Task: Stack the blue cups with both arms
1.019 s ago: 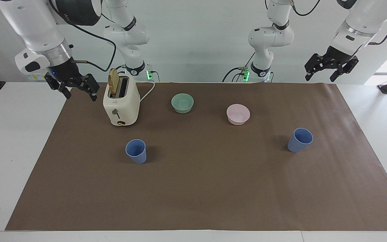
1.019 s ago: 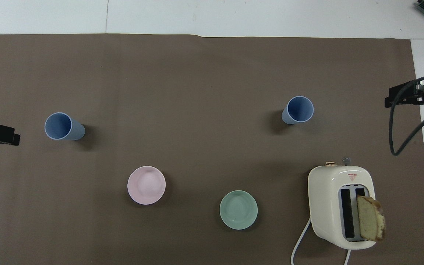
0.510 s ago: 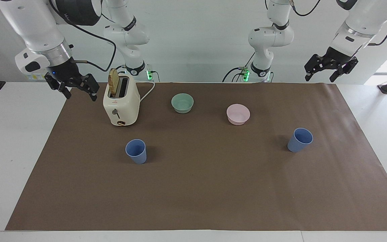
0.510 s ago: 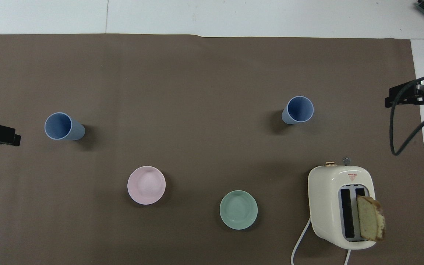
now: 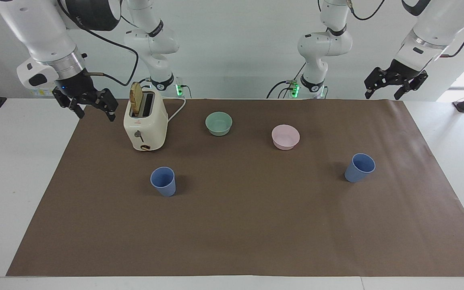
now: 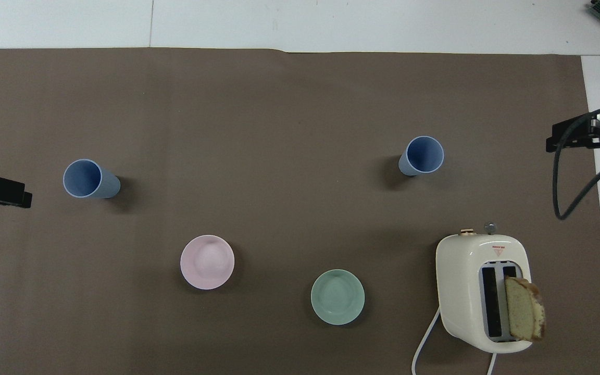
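I am holding my right gripper (image 5: 94, 109) in the air at the upper left of the facing view, over the edge of the brown mat (image 5: 232, 225) beside the toaster (image 5: 145, 125), its black fingers spread apart and gripping nothing. I am hanging my left gripper (image 5: 383, 89) at the upper right of that view, over the mat's corner, fingers likewise parted and empty.

Just beside my right gripper the glossy cream toaster is standing, rounded at its corners, with a slice of browned bread (image 5: 136, 98) poking from one slot and a white cord (image 5: 177, 109) trailing off.

One matte blue cup (image 5: 163, 181), tapered and handleless, is sitting upright left of centre, lower in the frame than the toaster. The other blue cup (image 5: 359, 167) is standing at centre right, well apart from the first.

Between them, higher up, a smooth round green bowl (image 5: 218, 123) and a pink bowl (image 5: 285, 137) are resting on the flat mat.
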You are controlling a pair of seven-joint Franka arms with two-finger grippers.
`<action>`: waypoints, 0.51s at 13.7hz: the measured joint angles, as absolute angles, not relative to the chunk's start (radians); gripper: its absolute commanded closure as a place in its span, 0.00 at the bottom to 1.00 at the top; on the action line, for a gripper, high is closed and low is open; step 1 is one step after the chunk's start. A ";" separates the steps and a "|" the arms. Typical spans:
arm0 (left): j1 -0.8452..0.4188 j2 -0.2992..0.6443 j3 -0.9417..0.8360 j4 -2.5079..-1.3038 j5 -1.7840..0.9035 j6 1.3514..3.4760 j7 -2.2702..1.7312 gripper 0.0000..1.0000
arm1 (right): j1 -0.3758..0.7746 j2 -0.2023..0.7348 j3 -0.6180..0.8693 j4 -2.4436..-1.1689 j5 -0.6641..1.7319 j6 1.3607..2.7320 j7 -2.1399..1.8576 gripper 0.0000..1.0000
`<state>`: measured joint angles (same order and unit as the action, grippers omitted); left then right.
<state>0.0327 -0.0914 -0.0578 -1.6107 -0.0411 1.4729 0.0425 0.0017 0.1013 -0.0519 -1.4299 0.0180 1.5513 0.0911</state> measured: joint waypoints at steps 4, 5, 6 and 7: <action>0.041 -0.087 -0.052 -1.636 -0.041 1.545 0.042 0.00 | 0.002 0.101 -0.052 -1.430 0.018 1.551 0.091 0.00; 0.046 -0.083 -0.051 -1.649 -0.041 1.576 0.043 0.00 | 0.002 0.101 -0.052 -1.430 0.018 1.551 0.091 0.00; 0.050 -0.076 -0.049 -1.663 -0.041 1.609 0.042 0.00 | 0.002 0.101 -0.052 -1.430 0.018 1.551 0.091 0.00; 0.058 -0.062 -0.048 -1.675 -0.041 1.644 0.043 0.00 | 0.002 0.101 -0.052 -1.430 0.018 1.551 0.091 0.00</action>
